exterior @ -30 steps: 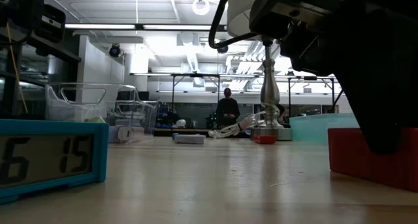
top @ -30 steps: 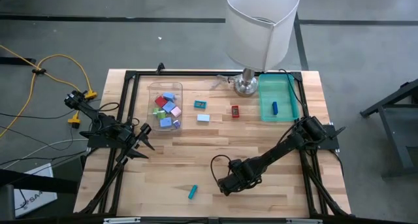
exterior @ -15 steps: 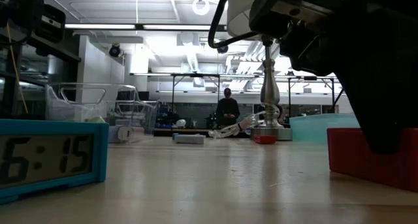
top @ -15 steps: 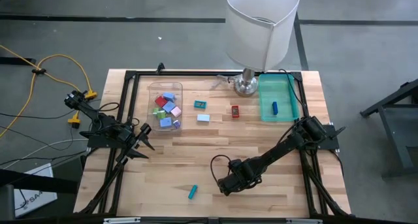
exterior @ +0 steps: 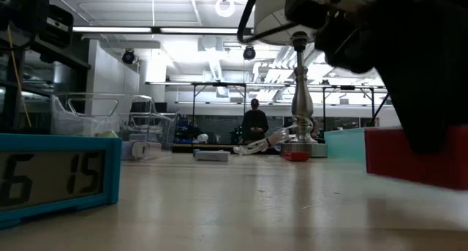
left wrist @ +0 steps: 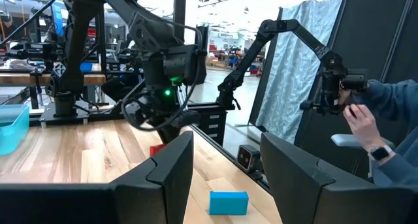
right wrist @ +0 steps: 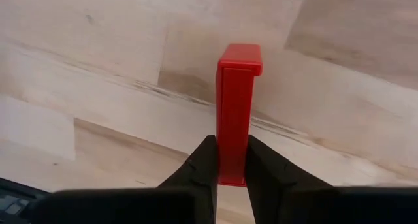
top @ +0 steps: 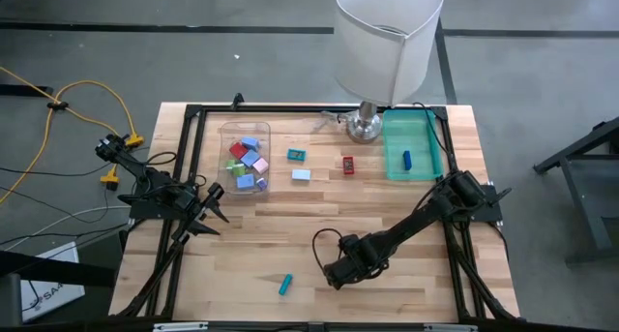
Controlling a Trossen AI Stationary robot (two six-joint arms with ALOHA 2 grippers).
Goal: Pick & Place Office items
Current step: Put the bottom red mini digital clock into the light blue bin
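Observation:
My right gripper (top: 334, 274) hangs over the near middle of the table, shut on a small red block (right wrist: 238, 87). The low view shows this block (exterior: 417, 156) under the dark gripper. A teal clock piece (top: 285, 285) lies on its side just left of it, and looms large in the low view (exterior: 55, 174). Several coloured pieces fill a clear box (top: 244, 158). A teal piece (top: 297, 155), a light blue block (top: 301, 174) and a red piece (top: 348, 165) lie beside the box. My left gripper (left wrist: 225, 178) waits open at the table's left edge. My right gripper pinches the red block between its two fingers (right wrist: 204, 160), on the block's broad faces. The fingers point down at the table from above, across the block's length. The block juts past the fingertips, just off the wood.
A big white-shaded lamp (top: 387, 42) stands at the far edge. Beside it a teal tray (top: 426, 150) holds a dark blue piece (top: 407, 160). A black frame (top: 193, 114) borders the table. A person's hand (left wrist: 366, 119) shows in the room beyond.
My right gripper has risen a little, still shut. The red block has come up with it and off the table.

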